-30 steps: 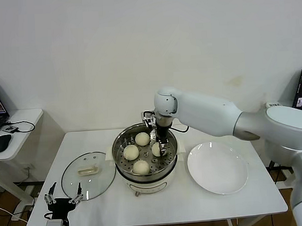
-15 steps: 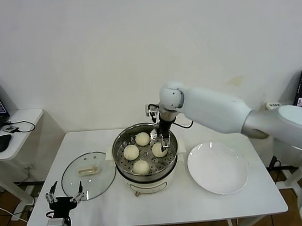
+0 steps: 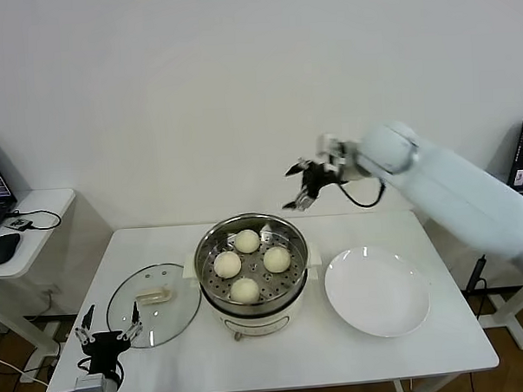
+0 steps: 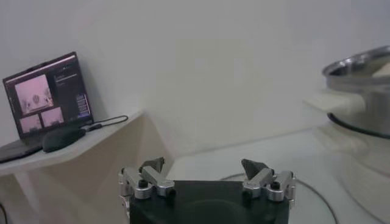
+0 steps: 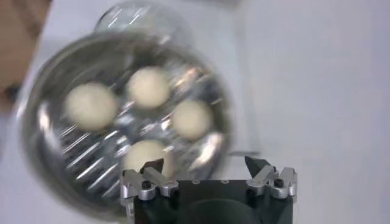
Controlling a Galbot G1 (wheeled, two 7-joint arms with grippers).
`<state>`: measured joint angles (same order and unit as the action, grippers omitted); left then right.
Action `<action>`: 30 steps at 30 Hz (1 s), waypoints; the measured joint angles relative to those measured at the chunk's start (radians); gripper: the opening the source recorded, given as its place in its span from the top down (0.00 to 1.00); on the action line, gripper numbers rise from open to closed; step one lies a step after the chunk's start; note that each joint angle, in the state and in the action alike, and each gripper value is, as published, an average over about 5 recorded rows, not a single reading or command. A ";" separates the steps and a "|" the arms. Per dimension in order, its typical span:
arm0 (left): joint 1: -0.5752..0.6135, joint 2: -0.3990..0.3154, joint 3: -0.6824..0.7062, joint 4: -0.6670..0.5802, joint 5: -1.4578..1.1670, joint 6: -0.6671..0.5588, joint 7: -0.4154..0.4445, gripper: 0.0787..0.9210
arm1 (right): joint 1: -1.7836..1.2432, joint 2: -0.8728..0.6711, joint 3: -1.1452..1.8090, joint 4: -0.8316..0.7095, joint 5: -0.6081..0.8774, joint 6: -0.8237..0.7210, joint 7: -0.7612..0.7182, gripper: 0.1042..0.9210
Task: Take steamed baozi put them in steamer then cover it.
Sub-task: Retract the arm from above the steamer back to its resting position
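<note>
Smooth round baozi (image 3: 246, 241) on perforated steel

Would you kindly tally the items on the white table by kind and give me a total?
Steamed baozi: 4, all in the steamer
Steamer: 1
Glass cover: 1
White plate: 1
Total: 7

The right arm extends from the right side, raised high, its wrist bent so that the right pincer (image 3: 303, 187) points down and leftward. Its jaws stand apart and hold nothing. The left pincer (image 3: 107, 335) sits low at the lower left, jaws apart, empty.
</note>
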<state>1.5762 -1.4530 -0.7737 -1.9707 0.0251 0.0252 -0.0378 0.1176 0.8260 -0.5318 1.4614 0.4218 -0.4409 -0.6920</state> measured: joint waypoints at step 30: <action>-0.063 0.087 -0.001 0.089 0.448 -0.182 0.011 0.12 | -1.355 0.219 1.198 0.351 0.057 0.372 0.596 0.12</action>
<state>1.5128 -1.3656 -0.7750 -1.8820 0.4732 -0.1565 -0.0265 -1.2378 1.0452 0.6657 1.8129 0.4784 -0.0693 -0.0957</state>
